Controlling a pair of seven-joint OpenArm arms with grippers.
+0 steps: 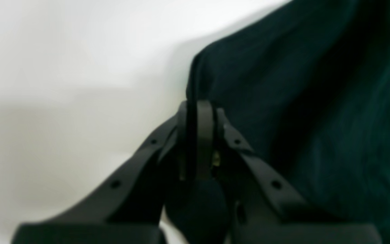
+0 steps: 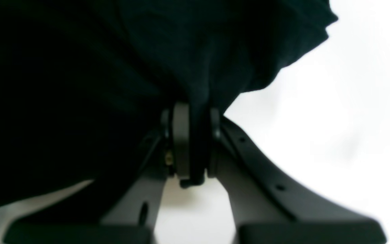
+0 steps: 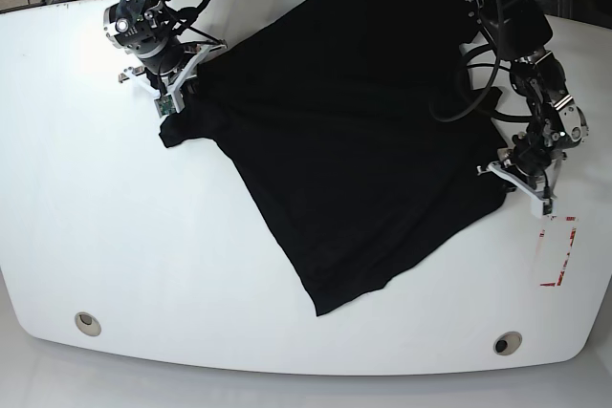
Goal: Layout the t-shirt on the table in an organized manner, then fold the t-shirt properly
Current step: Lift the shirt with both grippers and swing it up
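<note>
The black t-shirt lies spread slantwise across the white table, stretched between both arms. In the base view my left gripper is at the shirt's right edge, shut on the cloth. The left wrist view shows a fold of the t-shirt pinched between the closed fingers of the left gripper. My right gripper sits at the shirt's upper left corner. In the right wrist view the right gripper is shut on a bunched fold of the t-shirt. One sleeve hangs below it.
Two round grommet holes sit near the table's front edge. Red tape marks lie at the right, just below my left gripper. Cables trail from the right-hand arm over the shirt.
</note>
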